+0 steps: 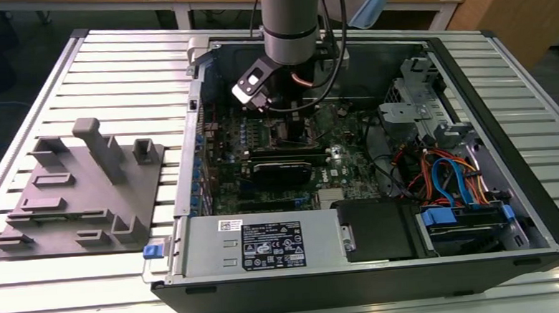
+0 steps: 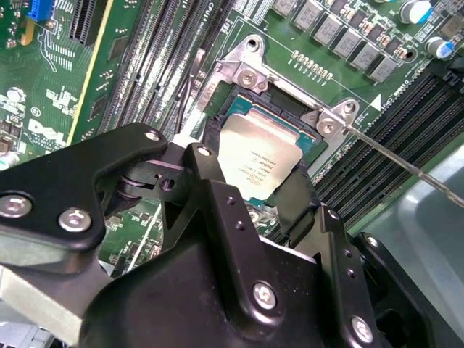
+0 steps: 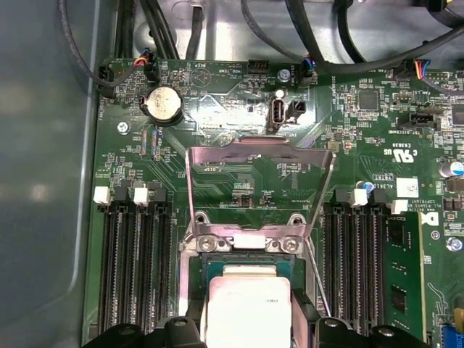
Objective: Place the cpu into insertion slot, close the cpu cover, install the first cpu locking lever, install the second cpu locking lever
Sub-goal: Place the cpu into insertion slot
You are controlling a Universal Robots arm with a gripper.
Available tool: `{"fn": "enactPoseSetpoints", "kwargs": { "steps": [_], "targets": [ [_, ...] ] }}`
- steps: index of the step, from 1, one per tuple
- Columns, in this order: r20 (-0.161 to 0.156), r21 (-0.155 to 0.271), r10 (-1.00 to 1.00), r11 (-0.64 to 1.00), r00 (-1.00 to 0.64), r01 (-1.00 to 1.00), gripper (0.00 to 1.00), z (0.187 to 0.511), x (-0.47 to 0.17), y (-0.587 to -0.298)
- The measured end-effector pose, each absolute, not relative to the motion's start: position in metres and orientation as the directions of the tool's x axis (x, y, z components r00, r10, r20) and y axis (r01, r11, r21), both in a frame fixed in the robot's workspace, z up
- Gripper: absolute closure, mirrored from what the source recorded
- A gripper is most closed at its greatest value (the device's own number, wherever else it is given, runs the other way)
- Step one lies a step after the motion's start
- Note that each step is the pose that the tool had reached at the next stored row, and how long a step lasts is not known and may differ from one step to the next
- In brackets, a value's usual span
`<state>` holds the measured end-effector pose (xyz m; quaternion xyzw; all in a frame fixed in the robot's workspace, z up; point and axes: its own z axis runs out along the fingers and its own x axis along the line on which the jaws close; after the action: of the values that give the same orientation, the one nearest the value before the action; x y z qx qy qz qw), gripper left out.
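The cpu (image 2: 262, 161), a silver-grey square, sits between my gripper's black fingers (image 2: 212, 190), directly over the insertion slot (image 2: 284, 93). In the first wrist view the cpu (image 3: 246, 308) hovers at the slot's silvery rim (image 3: 243, 245). The cpu cover (image 3: 254, 145) stands swung up and open behind the slot. A thin wire locking lever (image 2: 406, 163) juts out from the socket's side, and it also shows beside the socket as a lever (image 3: 316, 279). My gripper (image 1: 292, 123) is low inside the computer case, shut on the cpu.
The green motherboard (image 1: 260, 165) lies in an open black case (image 1: 511, 187). Long black memory slots (image 3: 134, 268) flank the socket. A black card (image 1: 280, 169), cable bundles (image 1: 443, 176) and a power supply (image 1: 265, 247) crowd the case. A grey fixture (image 1: 80, 188) rests on the table at the exterior view's left.
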<state>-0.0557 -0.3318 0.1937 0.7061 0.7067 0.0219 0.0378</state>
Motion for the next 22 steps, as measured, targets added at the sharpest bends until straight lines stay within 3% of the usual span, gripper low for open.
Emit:
{"fn": "enactPoseSetpoints", "kwargs": {
  "steps": [22],
  "targets": [
    [-0.021, 0.085, 1.0, 0.001, 0.001, 0.996, 0.46, 0.1906, -0.0552, -0.3317]
  ]
}}
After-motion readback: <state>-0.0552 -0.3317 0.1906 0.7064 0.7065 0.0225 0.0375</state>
